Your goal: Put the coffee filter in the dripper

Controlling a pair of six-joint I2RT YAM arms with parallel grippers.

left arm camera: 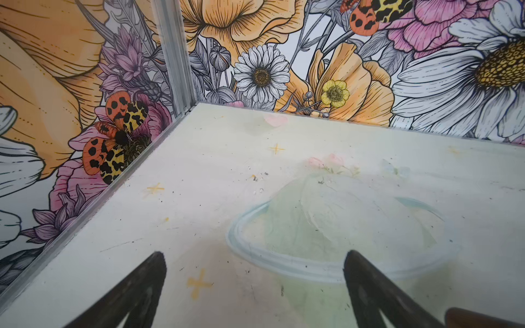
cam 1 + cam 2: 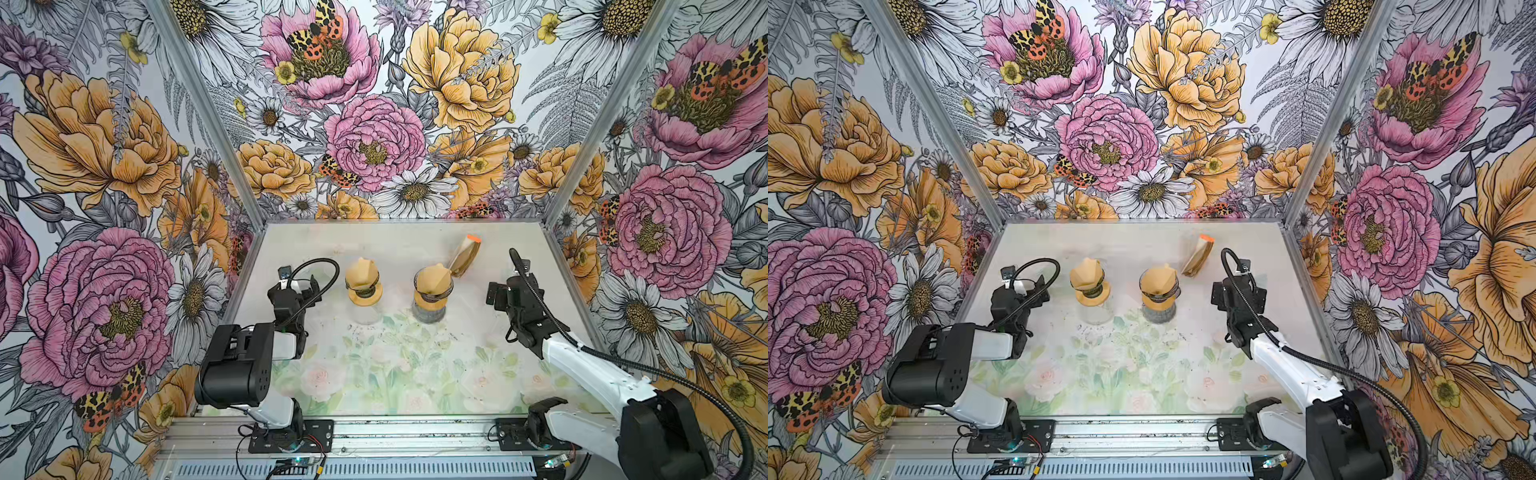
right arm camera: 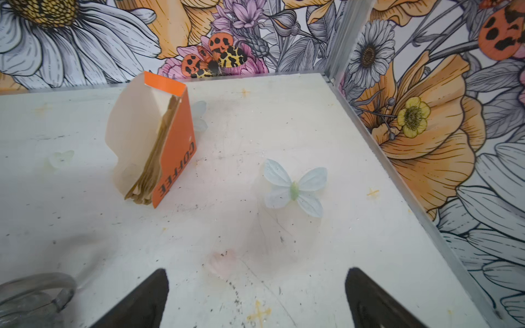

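Right wrist view gave me the only writing I could read. The orange filter pack (image 3: 173, 147) stood on the worktop (image 3: 284, 113) with "COFFEE" in black capitals down its side, and a sheaf of brown papers showed at its open face. I could make out no brand. The right pincer (image 3: 257, 269) hung open over bare worktop with nothing between its black fingers. The pack lay well ahead of it, and a pale printed butterfly (image 3: 294, 187) lay nearer. A curved glass handle (image 3: 42, 286) showed at the edge of that view.

In both top views two drippers stood side by side at mid-worktop, each on a glass carafe. The left dripper (image 2: 365, 293) held the left filter (image 2: 361, 270), its brown paper rising above the rim. The right dripper (image 2: 432, 297) held the right filter (image 2: 434, 280) the same way. The pack leaned just behind the right dripper. Each pincer sat outboard of its nearer dripper, apart from it.

In the left wrist view, the left pincer (image 1: 253, 254) was spread wide and empty over a faint printed ring (image 1: 241, 250), facing the corner of the flowered walls (image 1: 255, 73).
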